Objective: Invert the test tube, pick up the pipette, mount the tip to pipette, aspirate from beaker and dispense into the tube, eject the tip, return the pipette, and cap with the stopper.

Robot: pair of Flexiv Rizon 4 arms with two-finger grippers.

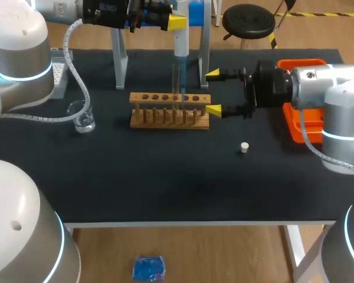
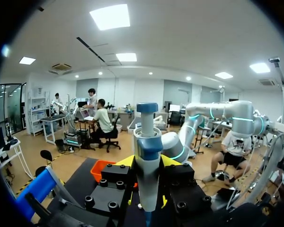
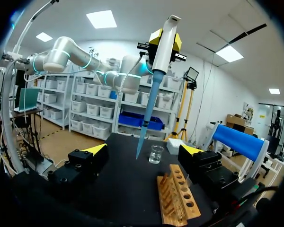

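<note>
The left pincer (image 2: 146,163) was clamped on the pipette (image 3: 163,40) at its white body, the blue tip (image 3: 146,118) already mounted and pointing straight down below it. Under that tip stood the wooden rack (image 1: 170,112), where a clear test tube (image 1: 178,82) seemed to stand upright (its outline was faint). The right pincer (image 1: 213,92) gaped wide just beside the rack's end, holding nothing. I judged the work to be at dispensing; whether liquid had been drawn from the beaker (image 1: 82,117), well away from both pincers, I could not tell. Ejecting, returning and capping remained: the stopper (image 1: 244,147) lay loose on the worktop (image 1: 165,183) near the right pincer.
</note>
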